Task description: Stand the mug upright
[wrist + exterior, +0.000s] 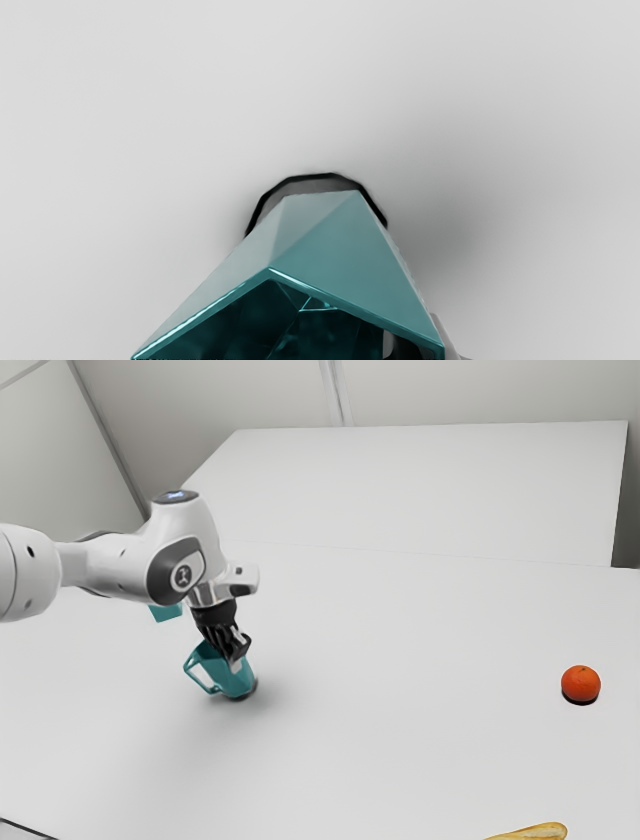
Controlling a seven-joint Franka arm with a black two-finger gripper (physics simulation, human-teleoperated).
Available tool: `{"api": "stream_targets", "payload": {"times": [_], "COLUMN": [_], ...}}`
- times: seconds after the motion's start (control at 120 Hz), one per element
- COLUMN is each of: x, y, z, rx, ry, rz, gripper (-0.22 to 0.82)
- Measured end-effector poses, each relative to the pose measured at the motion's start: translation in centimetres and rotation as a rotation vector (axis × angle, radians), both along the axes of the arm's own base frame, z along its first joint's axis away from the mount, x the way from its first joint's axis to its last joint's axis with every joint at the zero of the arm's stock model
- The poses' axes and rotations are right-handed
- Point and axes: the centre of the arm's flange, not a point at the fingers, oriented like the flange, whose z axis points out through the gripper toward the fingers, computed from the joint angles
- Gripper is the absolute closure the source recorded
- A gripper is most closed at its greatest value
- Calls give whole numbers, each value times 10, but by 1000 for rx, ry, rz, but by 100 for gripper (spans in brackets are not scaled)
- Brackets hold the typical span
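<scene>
Glossy, faceted teal mug point(229, 678): long axis leaned, mouth up toward exterior view's left. Black two-finger gripper point(232, 656) pinched its wall.

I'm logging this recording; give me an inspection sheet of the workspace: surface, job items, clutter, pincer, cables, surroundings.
Surface: pale, plain tabletop; soft shadow around the mug's base.
Job's things: teal mug tilted, not upright; mouth toward the arm, handle on the exterior view's left.
Clutter: orange fruit toward the exterior view's right; bread cut off at the near edge; small teal piece partly hidden behind the arm; dark-edged item at the near left corner, unidentifiable.
Pincer: at the mug's mouth; it is shut on the mug's wall.
Cables: nothing seen.
Surroundings: pale walls, raised white surface behind.
</scene>
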Motion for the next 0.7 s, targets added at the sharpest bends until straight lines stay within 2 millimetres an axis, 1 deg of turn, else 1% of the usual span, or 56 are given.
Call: {"api": "stream_targets", "payload": {"times": [0.092, 0.233, 0.342, 0.425, 0.5, 0.592, 0.7], "x": [0, -2, -5, -9, -10, 5, 16], "y": [0, 0, 0, -6, -10, -9, -16], "z": [1, 11, 32, 54, 79, 128, 183], "rx": [9, 25, 49, 67, 75, 57, 42], "ry": [-3, -25, -66, -95, -123, -166, -200], "rz": [6, 20, 31, 35, 44, 70, 86], "gripper": [72, 61, 51, 36, 25, 16, 10]}}
